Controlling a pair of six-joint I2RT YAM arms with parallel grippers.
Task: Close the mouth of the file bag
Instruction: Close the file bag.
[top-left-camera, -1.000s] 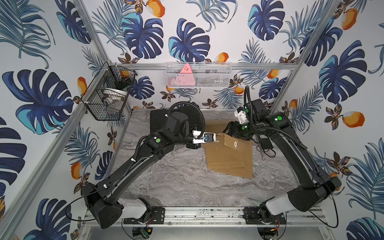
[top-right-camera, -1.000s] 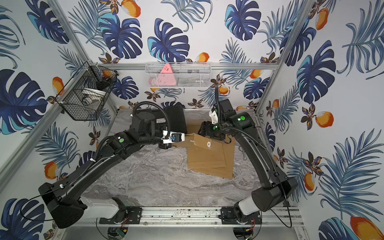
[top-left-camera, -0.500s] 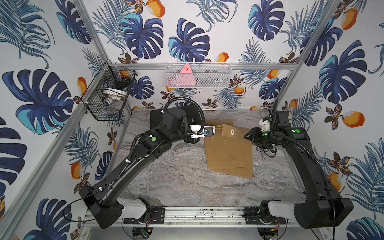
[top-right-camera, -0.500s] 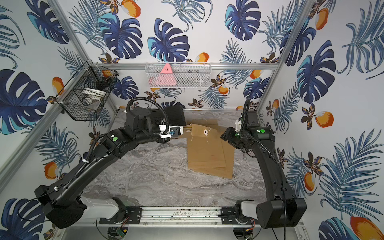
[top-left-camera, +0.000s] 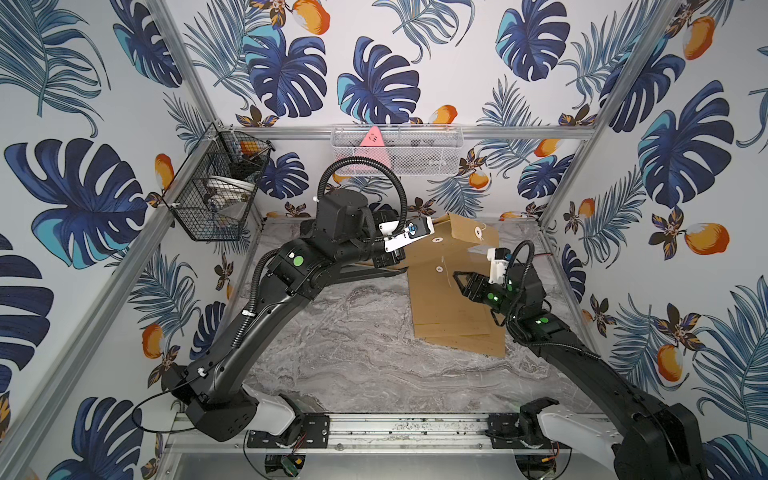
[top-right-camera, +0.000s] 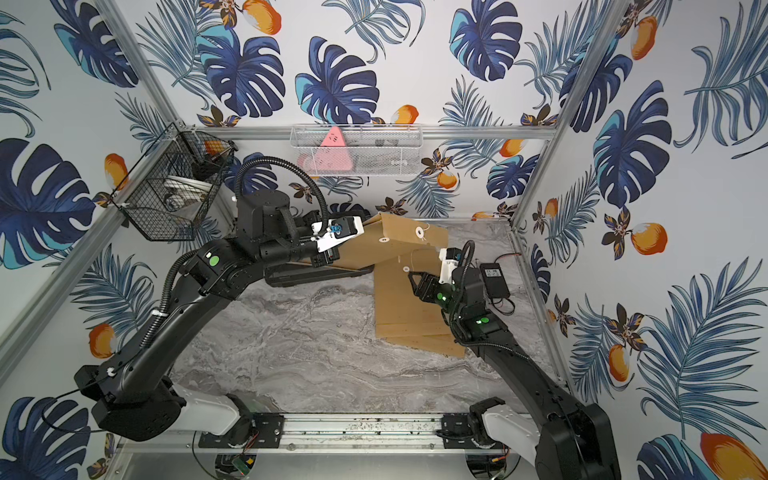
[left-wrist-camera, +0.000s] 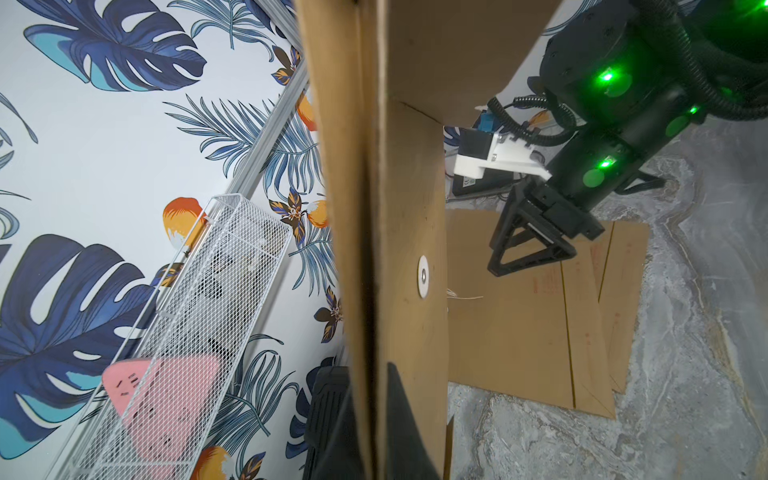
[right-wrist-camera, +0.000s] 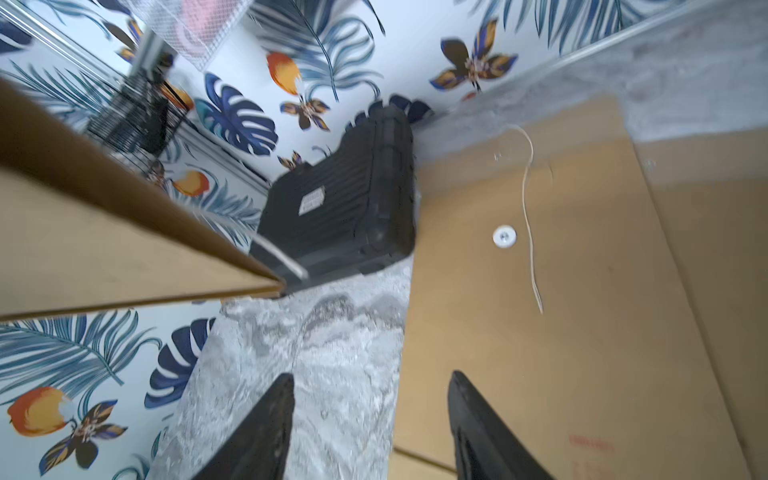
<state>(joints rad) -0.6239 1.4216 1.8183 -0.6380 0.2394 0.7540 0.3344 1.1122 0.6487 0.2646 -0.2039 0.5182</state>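
Observation:
A brown paper file bag (top-left-camera: 455, 241) (top-right-camera: 395, 249) hangs tilted above the back of the table. My left gripper (top-left-camera: 390, 258) (left-wrist-camera: 370, 382) is shut on its edge. In the left wrist view its flap (left-wrist-camera: 457, 62) bends away from the body, and a white button (left-wrist-camera: 422, 276) shows on the body. More brown file bags (top-left-camera: 453, 316) (right-wrist-camera: 561, 291) lie flat in a stack on the table, the top one with a white button (right-wrist-camera: 504, 237) and a loose string. My right gripper (top-left-camera: 457, 277) (right-wrist-camera: 370, 376) hovers open over the stack, holding nothing.
A black case (right-wrist-camera: 345, 208) lies at the back under the left arm. A black power adapter (top-right-camera: 494, 279) with its cable sits by the right wall. A black wire basket (top-left-camera: 216, 195) hangs on the left wall, a white mesh basket (top-left-camera: 399, 149) on the back wall. The marble tabletop (top-left-camera: 353, 353) spreads in front.
My right gripper has left the lifted bag's flap, swung out to the right, then come back low over the flat stack. My left gripper has carried the bag up and toward the back.

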